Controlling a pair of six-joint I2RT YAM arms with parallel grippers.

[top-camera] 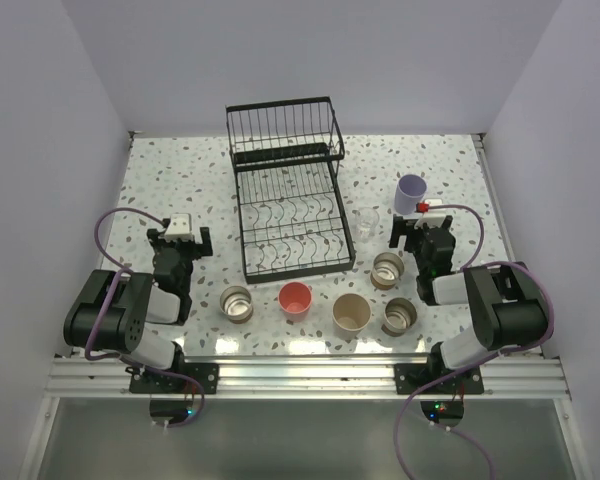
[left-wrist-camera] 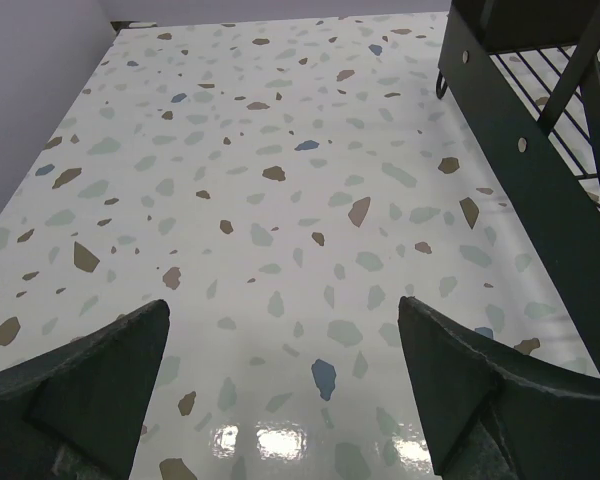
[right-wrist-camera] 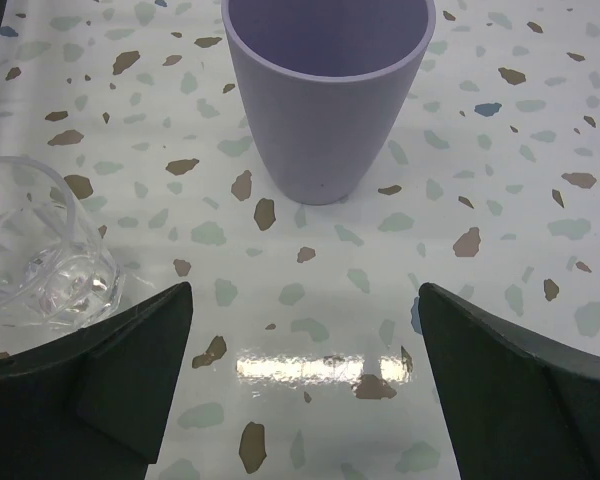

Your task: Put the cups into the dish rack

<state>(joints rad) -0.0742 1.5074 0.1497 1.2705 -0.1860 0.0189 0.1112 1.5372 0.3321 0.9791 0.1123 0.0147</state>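
Left tool (left-wrist-camera: 285, 310) and right tool (right-wrist-camera: 305, 300) both wide, holding nothing. The right one faces the lavender cup (right-wrist-camera: 325, 120), looks lined up to grab it. All cups (top-camera: 295, 298) sit on the bench (top-camera: 160, 170), dish rack (top-camera: 290, 215) not loaded yet

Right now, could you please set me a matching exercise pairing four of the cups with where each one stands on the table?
Things:
1 lavender cup
2 red-pink cup
3 clear glass
4 tall beige cup

Places:
A nearest the dish rack's right side
B near row, between the red-pink cup and a tan-and-metallic cup
C straight ahead of the open right gripper
D near row, in front of the middle of the dish rack

Pairs: 1-C; 2-D; 3-A; 4-B
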